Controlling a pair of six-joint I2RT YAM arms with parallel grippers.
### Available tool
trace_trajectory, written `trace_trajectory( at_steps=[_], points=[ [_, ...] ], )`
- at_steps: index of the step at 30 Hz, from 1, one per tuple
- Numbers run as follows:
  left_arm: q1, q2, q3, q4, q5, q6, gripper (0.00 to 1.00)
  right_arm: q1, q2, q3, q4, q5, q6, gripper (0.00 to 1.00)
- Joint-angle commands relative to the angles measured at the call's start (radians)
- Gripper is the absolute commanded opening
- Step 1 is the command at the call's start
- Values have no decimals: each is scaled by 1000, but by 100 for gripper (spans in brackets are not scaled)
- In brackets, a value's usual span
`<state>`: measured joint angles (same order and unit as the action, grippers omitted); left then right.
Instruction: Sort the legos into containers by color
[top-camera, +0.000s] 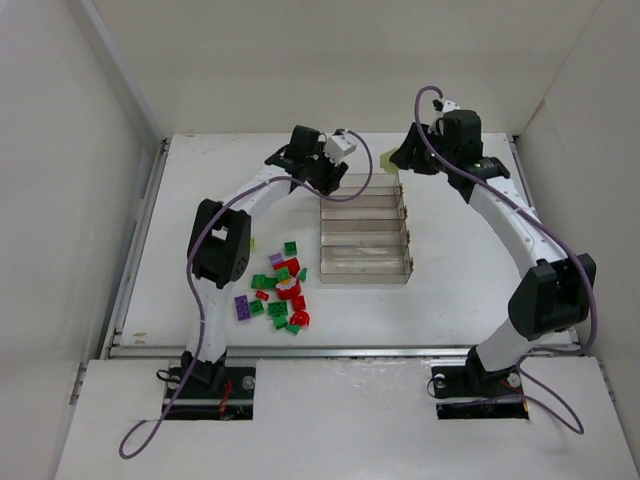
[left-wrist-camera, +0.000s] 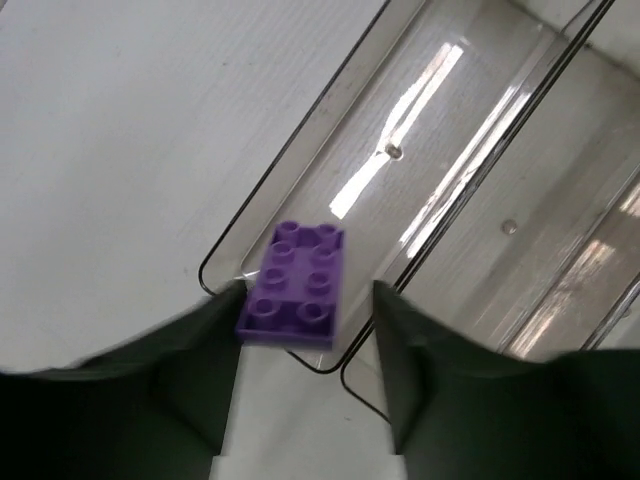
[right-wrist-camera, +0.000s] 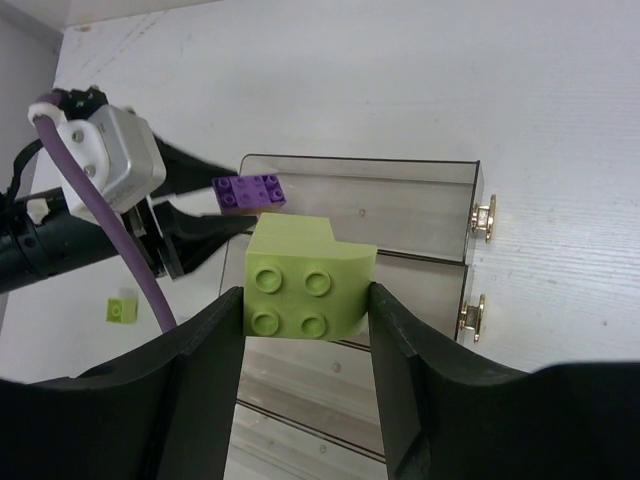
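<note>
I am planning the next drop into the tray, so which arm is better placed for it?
Right. The right pincer clamps a lime brick near the tray; the left pincer stands open, with the purple brick loose over the outermost compartment.

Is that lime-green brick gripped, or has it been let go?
Gripped. The lime-green brick sits squeezed between the two fingers of the right gripper, touching both, above the tray.
</note>
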<state>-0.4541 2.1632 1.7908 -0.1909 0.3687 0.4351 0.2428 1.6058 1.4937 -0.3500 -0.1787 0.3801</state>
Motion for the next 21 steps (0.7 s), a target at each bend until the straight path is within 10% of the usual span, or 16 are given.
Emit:
trace_trajectory(
  at_steps=[1, 6, 21],
  points=[
    [-9, -11, 99, 21, 19, -22, 55, -4, -4, 53, 16, -39, -39, 0],
    [-27, -90, 67, 7, 30, 23, 100, -13, -16, 53, -6, -30, -40, 0],
    [-115, -657, -369, 39, 196, 468, 100, 15, -130, -47, 115, -559, -72, 0]
  ],
)
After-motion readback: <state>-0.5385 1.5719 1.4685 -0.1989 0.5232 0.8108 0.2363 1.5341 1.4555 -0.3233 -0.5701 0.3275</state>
